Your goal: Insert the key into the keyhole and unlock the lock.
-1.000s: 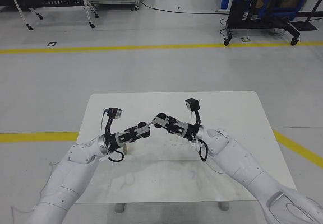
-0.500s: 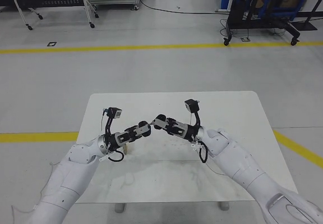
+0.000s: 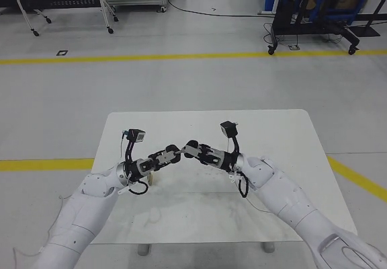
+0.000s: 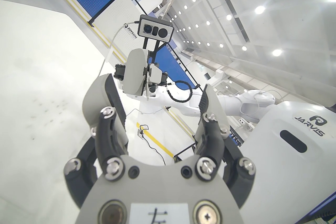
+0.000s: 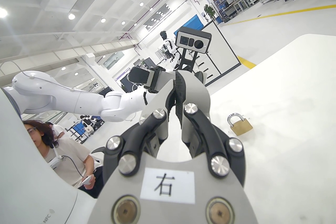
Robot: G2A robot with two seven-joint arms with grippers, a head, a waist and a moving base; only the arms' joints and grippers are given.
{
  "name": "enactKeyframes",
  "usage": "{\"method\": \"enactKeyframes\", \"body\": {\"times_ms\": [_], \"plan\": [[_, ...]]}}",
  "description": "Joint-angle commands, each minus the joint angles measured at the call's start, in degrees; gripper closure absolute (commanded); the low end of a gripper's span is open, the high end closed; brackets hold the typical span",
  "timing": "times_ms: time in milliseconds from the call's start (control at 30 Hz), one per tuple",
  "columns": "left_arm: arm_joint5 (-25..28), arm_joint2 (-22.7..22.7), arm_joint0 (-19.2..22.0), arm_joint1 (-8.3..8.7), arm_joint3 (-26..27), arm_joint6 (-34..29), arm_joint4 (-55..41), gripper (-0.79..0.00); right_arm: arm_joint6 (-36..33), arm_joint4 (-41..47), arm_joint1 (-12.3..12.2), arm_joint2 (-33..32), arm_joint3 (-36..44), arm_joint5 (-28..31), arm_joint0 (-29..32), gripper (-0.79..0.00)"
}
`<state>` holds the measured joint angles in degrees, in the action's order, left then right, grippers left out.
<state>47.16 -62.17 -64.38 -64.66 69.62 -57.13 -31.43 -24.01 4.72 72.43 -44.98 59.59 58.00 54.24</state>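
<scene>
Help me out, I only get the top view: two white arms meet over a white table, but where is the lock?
Observer: The right wrist view shows a brass padlock with a silver shackle lying on the white table.
Operator: Is a claw holding it?
Observer: No. The grey two-fingered right gripper is shut, fingers pressed together, apart from the padlock.
Operator: And the other claw?
Observer: The left wrist view shows the grey left gripper open, the key, held out by the right gripper, between its black-padded fingers.
</scene>
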Motion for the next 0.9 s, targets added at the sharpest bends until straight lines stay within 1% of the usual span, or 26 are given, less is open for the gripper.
{"method": "enactKeyframes", "body": {"times_ms": [0,33,67,100,133,200,267,333,367,400,433,500,567,633,700,733,800,833,867], "plan": [[0.12,0.05,0.03,0.03,-0.06,0.13,0.17,-0.317,-0.1,0.03,0.07,-0.08,-0.13,0.0,0.02,0.0],[0.31,0.06,0.06,0.06,-0.05,0.31,0.37,-0.271,-0.19,0.03,0.14,-0.14,-0.19,0.0,0.03,0.0],[0.45,0.1,0.04,0.08,0.0,0.45,0.49,-0.246,-0.24,0.01,0.19,-0.19,-0.22,0.0,0.04,0.0],[0.48,0.14,0.03,0.1,0.03,0.48,0.65,-0.197,-0.27,-0.06,0.21,-0.24,-0.23,0.0,0.03,0.0],[0.58,0.16,0.02,0.13,0.04,0.59,0.8,-0.172,-0.3,-0.16,0.27,-0.34,-0.25,0.0,0.06,0.0],[0.65,0.23,-0.02,0.17,0.02,0.65,0.82,-0.16,-0.33,-0.25,0.33,-0.45,-0.26,0.0,0.11,0.0],[0.73,0.28,0.0,0.2,-0.08,0.74,0.91,-0.111,-0.4,-0.53,0.4,-0.64,-0.16,0.0,0.17,0.0],[0.82,0.26,0.03,0.23,-0.23,0.83,0.98,0.0,-0.33,-0.68,0.45,-0.84,0.08,0.0,0.35,0.0],[0.93,0.24,0.04,0.23,-0.28,0.94,1.02,0.0,-0.33,-0.75,0.47,-0.93,0.19,0.0,0.46,-0.065],[1.0,0.22,0.05,0.24,-0.38,1.0,1.15,0.0,-0.36,-0.8,0.48,-1.0,0.29,0.0,0.51,-0.308],[1.18,0.14,0.06,0.24,-0.53,1.22,1.34,0.0,-0.48,-0.87,0.49,-1.12,0.43,0.0,0.64,-0.366],[1.51,-0.03,0.07,0.24,-0.72,1.71,1.89,0.0,-0.88,-1.02,0.48,-1.24,0.62,0.0,0.74,-0.342],[1.84,-0.15,-0.04,0.24,-0.7,2.6,3.21,0.0,-1.35,-1.11,0.47,-1.41,0.72,0.0,0.88,-0.345],[2.12,-0.32,-0.23,0.25,-0.52,3.37,3.9,0.0,-2.11,-1.2,0.46,-1.4,0.77,0.0,0.92,-0.388],[2.43,-0.76,-0.52,0.36,-0.28,3.91,4.71,0.0,-3.55,-1.44,0.34,-1.46,0.65,0.0,0.78,-0.508],[2.45,-1.07,-0.68,0.45,-0.11,4.08,5.14,0.0,-4.4,-1.89,0.19,-1.68,0.45,0.0,0.64,-0.514],[1.9,-1.69,-0.9,0.7,0.25,4.18,7.16,0.0,-6.0,-3.07,-0.22,-2.33,0.22,0.0,0.45,-0.486],[1.17,-1.81,-1.02,0.82,0.56,3.99,8.27,0.0,-7.13,-4.26,-0.48,-2.63,-0.03,0.0,0.31,-0.437],[0.66,-2.03,-1.09,0.94,0.88,4.05,9.54,0.0,-7.96,-5.17,-0.72,-2.94,-0.15,0.0,0.27,-0.422]]}}
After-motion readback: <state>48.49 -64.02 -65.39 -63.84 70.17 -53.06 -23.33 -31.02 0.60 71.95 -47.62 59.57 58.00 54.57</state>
